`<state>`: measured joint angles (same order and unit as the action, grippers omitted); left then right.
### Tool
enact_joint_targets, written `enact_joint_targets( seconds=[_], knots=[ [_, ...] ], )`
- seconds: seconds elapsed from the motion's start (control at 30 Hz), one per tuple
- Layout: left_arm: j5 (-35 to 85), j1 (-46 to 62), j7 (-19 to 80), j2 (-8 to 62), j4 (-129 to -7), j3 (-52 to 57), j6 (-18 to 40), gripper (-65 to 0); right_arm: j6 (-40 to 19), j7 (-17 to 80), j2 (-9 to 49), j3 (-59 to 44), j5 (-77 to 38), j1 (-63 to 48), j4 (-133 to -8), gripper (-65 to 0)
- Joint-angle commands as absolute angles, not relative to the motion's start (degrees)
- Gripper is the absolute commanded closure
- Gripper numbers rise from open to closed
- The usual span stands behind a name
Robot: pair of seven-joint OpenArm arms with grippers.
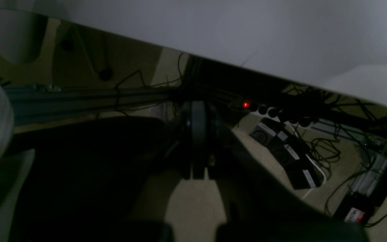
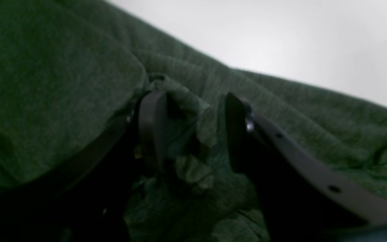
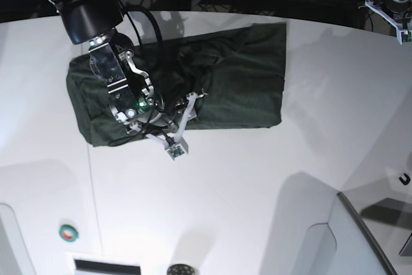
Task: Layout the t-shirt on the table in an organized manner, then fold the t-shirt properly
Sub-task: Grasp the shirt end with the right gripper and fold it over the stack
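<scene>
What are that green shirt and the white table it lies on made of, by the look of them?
The t-shirt looks like thin, soft knit cloth, probably cotton or a blend: matte, finely heathered, and it wrinkles and bunches between the open fingers of the right tool. The table looks like a hard, smooth white laminate or painted board with a slight sheen; it shows soft shadows and a thin dark seam.

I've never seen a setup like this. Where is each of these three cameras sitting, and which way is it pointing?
Left wrist: rides the left arm, off the table's edge, facing down past the table top to the floor and cables; its shut left gripper shows.
Right wrist: rides the right arm, looking down its open right gripper into the t-shirt.
Base: high above, looking down on the table, t-shirt and right gripper.
Shared: right wrist and base both show the t-shirt and right gripper.
</scene>
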<state>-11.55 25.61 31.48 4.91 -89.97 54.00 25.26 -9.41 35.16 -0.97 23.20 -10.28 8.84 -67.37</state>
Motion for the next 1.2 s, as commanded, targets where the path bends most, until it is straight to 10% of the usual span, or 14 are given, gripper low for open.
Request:
enact_joint_targets(
  seconds=[0.0, 0.17, 0.73, 0.97, 1.17],
  knots=[
    [-11.4, 26.1, 30.7, 5.8, -90.7, 54.4, 24.5, 0.0, -9.4, 34.1, -1.5, 23.0, -10.7, 10.2, -68.4, -22.2],
    [-11.4, 26.0, 30.7, 5.8, -90.7, 54.4, 24.5, 0.0, -9.4, 34.3, -1.4, 23.0, -10.7, 10.9, -68.5, 0.0],
    [-11.4, 26.2, 30.7, 5.8, -90.7, 54.5, 24.5, 0.0, -9.0, 34.2, -0.3, 23.0, -10.4, 14.9, -65.2, -2.6],
    [-11.6, 26.2, 30.7, 5.8, -90.7, 54.5, 24.5, 0.0, -8.9, 34.5, 2.9, 23.0, -10.3, 9.5, -78.4, -30.3],
    [-11.6, 26.0, 30.7, 5.9, -90.7, 54.5, 24.5, 0.0, -9.3, 34.6, 6.5, 28.5, -10.3, -2.5, -97.0, -25.2]
  ],
)
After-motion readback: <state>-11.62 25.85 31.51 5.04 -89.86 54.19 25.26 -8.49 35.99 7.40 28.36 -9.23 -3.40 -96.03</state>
